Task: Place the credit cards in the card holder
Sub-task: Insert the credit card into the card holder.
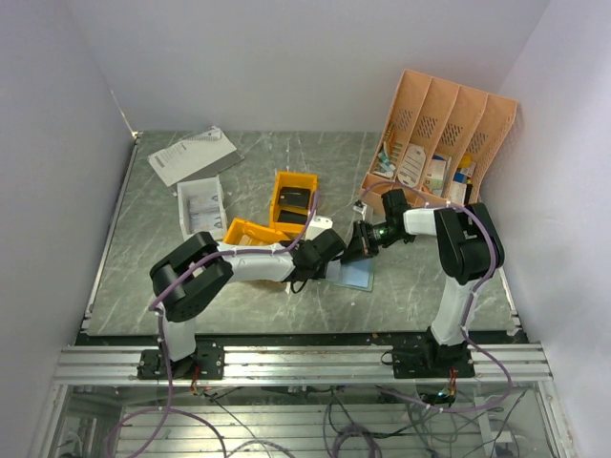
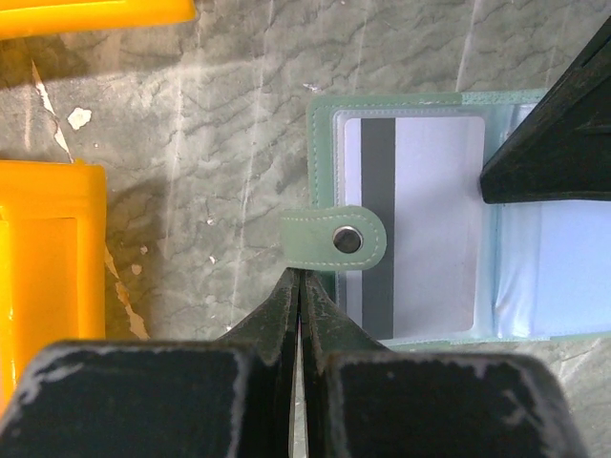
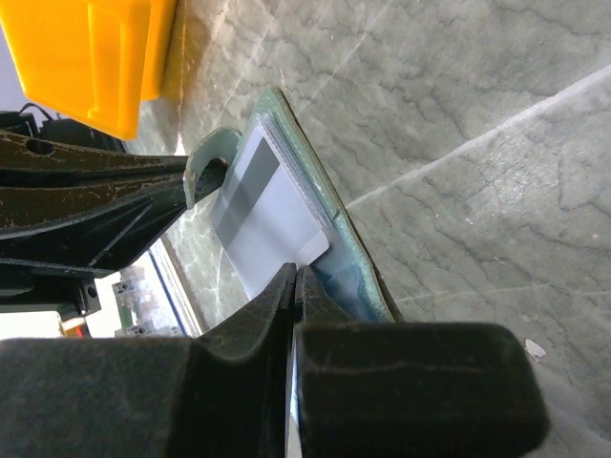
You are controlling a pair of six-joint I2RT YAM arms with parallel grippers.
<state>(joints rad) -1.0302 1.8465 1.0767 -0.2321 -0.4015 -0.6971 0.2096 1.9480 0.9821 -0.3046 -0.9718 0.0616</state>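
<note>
Grey-green card holder looks light, floppy, slick-pocketed, so pin its snap tab at nine o'clock; left gripper and right gripper both pressed together, pinching nothing.

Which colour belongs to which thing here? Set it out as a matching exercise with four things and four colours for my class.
Things:
1. card holder
2. nearest bin
3. desk organiser
4. card

Colours:
a. peach
b. white with a grey stripe
c. pale green
d. orange

Pairs: 1-c, 2-d, 3-a, 4-b
</note>
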